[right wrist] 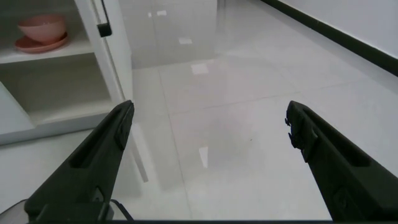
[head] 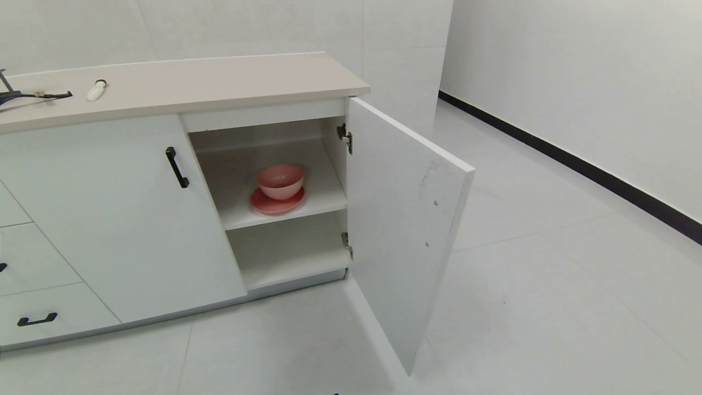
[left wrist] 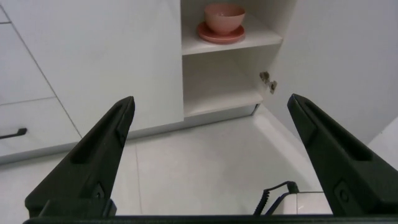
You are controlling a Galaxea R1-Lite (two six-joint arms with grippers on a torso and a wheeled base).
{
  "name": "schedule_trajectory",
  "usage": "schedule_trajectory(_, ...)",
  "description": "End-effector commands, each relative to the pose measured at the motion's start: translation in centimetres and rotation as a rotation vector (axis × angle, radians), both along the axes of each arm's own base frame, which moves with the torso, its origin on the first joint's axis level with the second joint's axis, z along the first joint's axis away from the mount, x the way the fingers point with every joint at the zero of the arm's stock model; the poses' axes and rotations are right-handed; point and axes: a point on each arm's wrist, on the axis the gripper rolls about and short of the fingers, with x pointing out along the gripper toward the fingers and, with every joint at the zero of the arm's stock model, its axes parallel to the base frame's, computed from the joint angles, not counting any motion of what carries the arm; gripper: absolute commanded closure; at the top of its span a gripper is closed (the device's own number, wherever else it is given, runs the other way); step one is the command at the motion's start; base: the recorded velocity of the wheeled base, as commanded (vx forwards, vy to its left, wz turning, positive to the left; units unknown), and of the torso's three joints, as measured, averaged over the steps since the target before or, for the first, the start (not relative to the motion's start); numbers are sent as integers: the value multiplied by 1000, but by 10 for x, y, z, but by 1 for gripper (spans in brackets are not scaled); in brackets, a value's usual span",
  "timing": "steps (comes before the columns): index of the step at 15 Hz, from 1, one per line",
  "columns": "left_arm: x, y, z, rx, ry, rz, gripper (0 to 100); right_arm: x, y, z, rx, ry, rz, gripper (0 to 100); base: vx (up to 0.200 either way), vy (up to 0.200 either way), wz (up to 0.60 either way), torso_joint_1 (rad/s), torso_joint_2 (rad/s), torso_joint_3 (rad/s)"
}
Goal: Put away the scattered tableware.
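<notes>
Pink bowl point(head: 281, 181) sits on pink plate point(head: 274, 204); both are on the upper shelf point(head: 324, 191) of the cabinet point(head: 109, 208), whose right door point(head: 403, 219) stands swung open. Left gripper point(left wrist: 210, 99): fingers point(left wrist: 102, 152) spread wide, holding nothing, above the floor point(head: 548, 302) facing the open compartment. Right gripper point(right wrist: 209, 106): fingers point(right wrist: 93, 155) likewise wide and empty, over floor tiles beside the open door. Desk point(head: 219, 82) carries a small white object point(head: 97, 90) and a black tool point(head: 33, 95) near its left end.
</notes>
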Motion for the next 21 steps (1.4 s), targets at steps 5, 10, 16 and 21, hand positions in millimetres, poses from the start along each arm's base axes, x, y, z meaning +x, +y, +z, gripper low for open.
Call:
schedule_trajectory(5, 0, 0, 0, -1, 2, 0, 0, 0, 0, 0, 2, 4, -4, 0, 0, 0, 0, 0, 0, 0)
schedule_trajectory(10, 0, 0, 0, -2, 2, 0, 0, 0, 0, 0, -12, -8, 3, 100, 0, 0, 0, 0, 0, 0)
schedule_trajectory(16, 0, 0, 0, -2, 2, -1, 0, 3, 4, 88, -68, -270, 179, 100, 0, 0, 0, 0, 0, 0)
schedule_trajectory(21, 0, 0, 0, -4, 2, -1, 0, 105, 15, 109, -117, -197, 379, 100, 0, 0, 0, 0, 0, 0)
